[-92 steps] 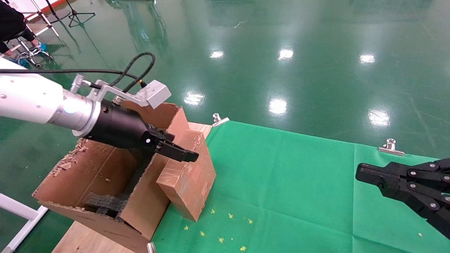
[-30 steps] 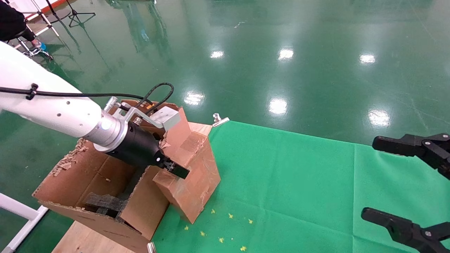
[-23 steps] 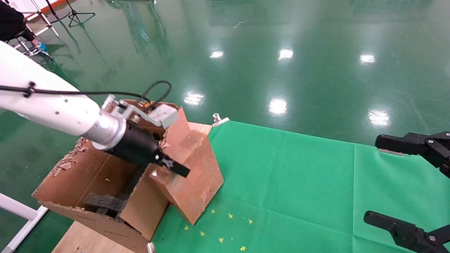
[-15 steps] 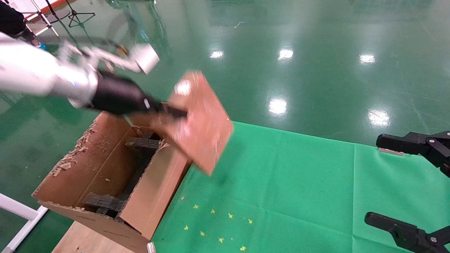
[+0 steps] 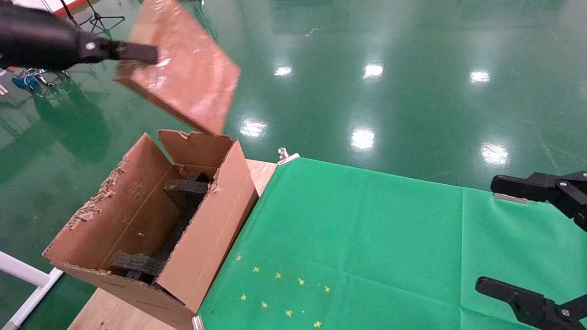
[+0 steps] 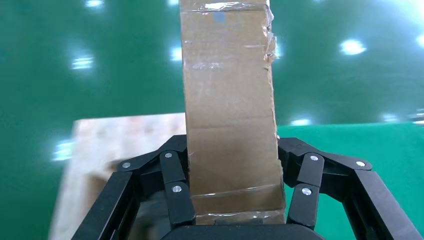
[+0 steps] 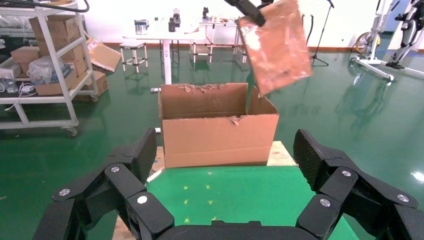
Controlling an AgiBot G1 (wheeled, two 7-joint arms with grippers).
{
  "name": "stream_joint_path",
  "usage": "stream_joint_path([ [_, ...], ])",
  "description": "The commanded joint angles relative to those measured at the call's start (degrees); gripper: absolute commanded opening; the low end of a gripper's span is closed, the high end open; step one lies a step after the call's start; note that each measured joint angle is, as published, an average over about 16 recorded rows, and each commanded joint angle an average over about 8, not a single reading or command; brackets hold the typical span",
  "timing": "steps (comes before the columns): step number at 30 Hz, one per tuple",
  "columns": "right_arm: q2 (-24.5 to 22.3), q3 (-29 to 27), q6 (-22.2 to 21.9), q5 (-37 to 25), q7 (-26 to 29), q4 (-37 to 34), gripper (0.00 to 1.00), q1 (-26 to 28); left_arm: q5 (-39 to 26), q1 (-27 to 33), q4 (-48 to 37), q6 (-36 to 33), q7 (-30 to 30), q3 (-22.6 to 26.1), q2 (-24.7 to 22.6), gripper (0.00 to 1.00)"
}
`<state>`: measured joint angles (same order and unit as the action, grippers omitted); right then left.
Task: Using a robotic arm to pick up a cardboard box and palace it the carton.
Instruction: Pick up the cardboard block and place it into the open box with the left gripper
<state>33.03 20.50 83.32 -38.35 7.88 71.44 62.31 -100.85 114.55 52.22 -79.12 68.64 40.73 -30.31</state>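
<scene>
Cardboard box (image 5: pixel 183 68) tilted, long axis slanting down toward carton (image 5: pixel 151 220), left gripper (image 6: pixel 232 200) clamping its upper end, right gripper (image 7: pixel 225 165) wide, idle.

Showing: one cardboard box (image 5: pixel 183 78), one carton (image 5: pixel 151 220) holding two black foam blocks (image 5: pixel 185 192), two grippers, two silver clips (image 5: pixel 286 156) at bench's far edge.

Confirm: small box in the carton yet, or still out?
Out. The cardboard box hangs tilted in the air, clamped by the left gripper, above the carton, whose flaps stand open. The right gripper is parked, open.
</scene>
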Motion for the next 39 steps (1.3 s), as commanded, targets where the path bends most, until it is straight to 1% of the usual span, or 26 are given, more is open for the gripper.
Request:
stream_joint_path([
  [1, 0.0, 0.0, 0.0, 0.0, 0.0, 0.0, 1.0, 0.0, -1.88, 0.73, -1.75, 0.58, -2.52, 0.35, 0.79, 0.0],
  [10, 0.0, 0.0, 0.0, 0.0, 0.0, 0.0, 1.0, 0.0, -4.99, -1.4, -9.23, 1.03, -12.57, 2.48, 3.49, 0.0],
  [18, 0.0, 0.0, 0.0, 0.0, 0.0, 0.0, 1.0, 0.0, -6.52, -3.6, -17.06, 3.37, -17.45, 3.63, 3.97, 0.0],
  [27, 0.0, 0.01, 0.0, 0.0, 0.0, 0.0, 1.0, 0.0, -7.57, -4.66, -26.69, 6.21, -22.45, 4.43, 2.12, 0.0],
  [39, 0.0, 0.01, 0.0, 0.01, 0.0, 0.0, 1.0, 0.0, -7.96, -5.53, -38.13, 10.08, -27.71, 4.93, -2.35, 0.0],
])
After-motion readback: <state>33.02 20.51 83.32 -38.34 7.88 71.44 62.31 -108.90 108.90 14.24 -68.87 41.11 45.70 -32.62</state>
